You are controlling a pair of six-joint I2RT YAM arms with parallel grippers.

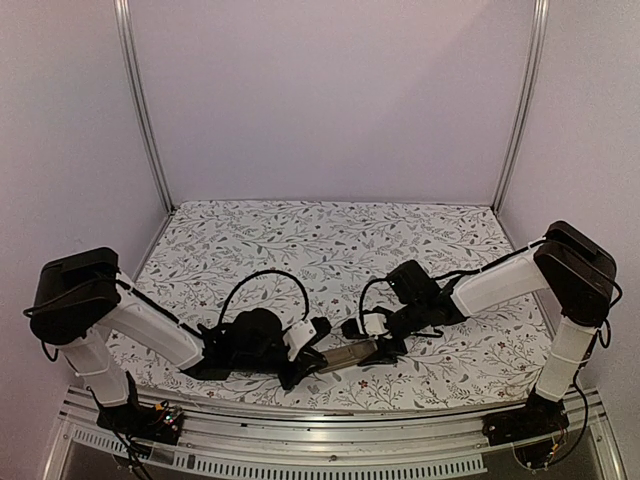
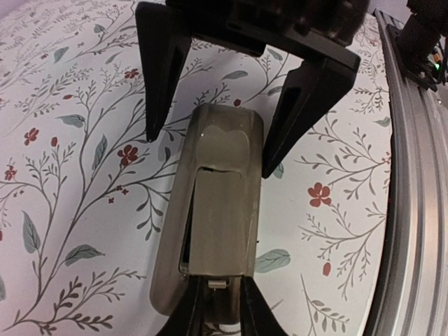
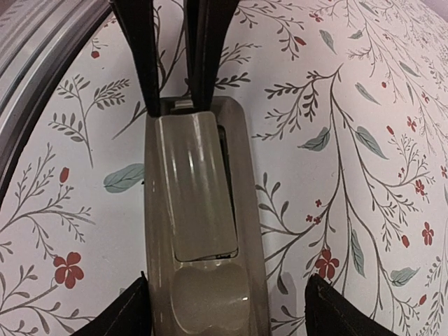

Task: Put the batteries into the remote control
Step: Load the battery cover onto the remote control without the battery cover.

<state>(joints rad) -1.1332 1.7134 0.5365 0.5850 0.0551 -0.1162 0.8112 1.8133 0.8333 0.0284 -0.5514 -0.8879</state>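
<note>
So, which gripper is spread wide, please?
The right gripper, straddling the remote control's rounded end; the left gripper has its fingers close together at the opposite end.

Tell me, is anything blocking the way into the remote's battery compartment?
Yes. The tan-grey cover lies over the recess on the back of the remote control, nearly closed, with only a dark sliver showing along one edge. No loose batteries are visible.

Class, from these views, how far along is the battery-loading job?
Nearly done, apparently: no batteries lie loose, and the cover sits over the recess of the remote control. The left claw's fingers are at the cover's end; the right claw straddles the remote's other end, open. Left: a dark gap beside the cover suggests seating it flush.
</note>
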